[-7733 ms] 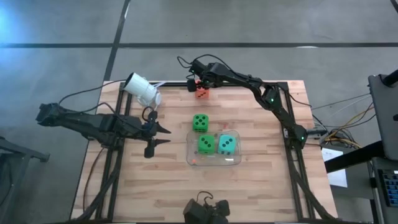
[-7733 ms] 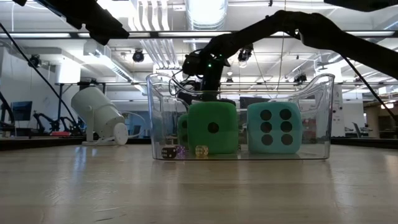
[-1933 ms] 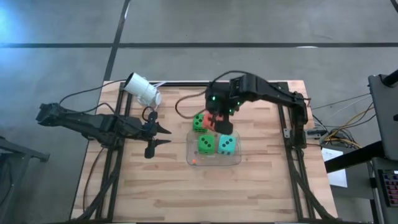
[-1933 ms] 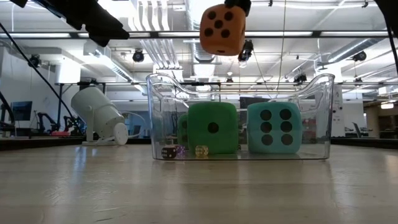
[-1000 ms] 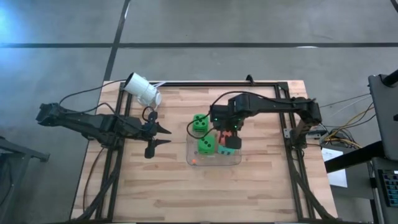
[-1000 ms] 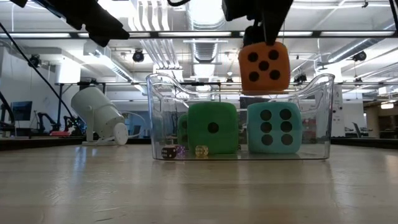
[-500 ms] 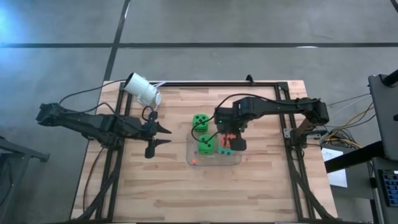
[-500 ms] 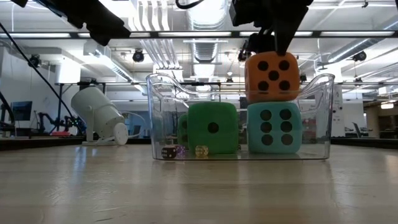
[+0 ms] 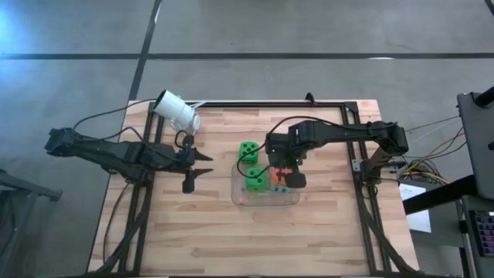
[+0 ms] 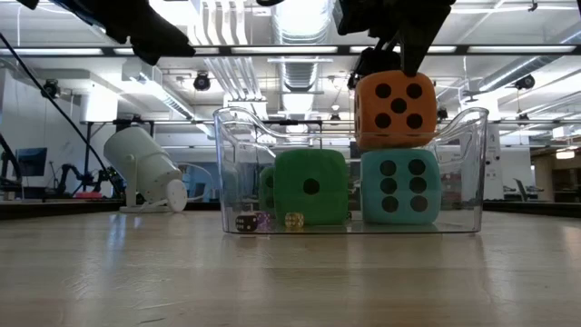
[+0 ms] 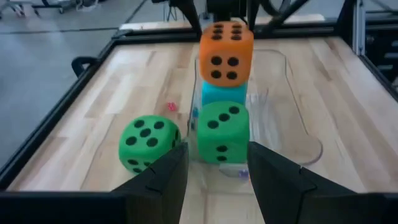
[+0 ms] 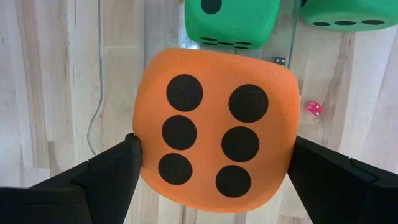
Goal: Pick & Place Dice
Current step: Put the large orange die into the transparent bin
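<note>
Atop the teal die point(image 10: 397, 186), orange die point(image 10: 394, 111) (earlier airborne) rests; right end effector point(image 12: 214, 155) clamps it.

Counter point(image 9: 231, 232): pale wood planks in a black frame. Resting directly on it:
- clear plastic tray point(image 9: 265, 199), near centre;
- bright green die point(image 9: 248, 150), just beside the tray's far edge, outside it;
- white cylindrical camera point(image 9: 177, 111), tipped over, at the far left corner;
- tiny pink die point(image 12: 314, 108), on bare wood beside the tray.
</note>
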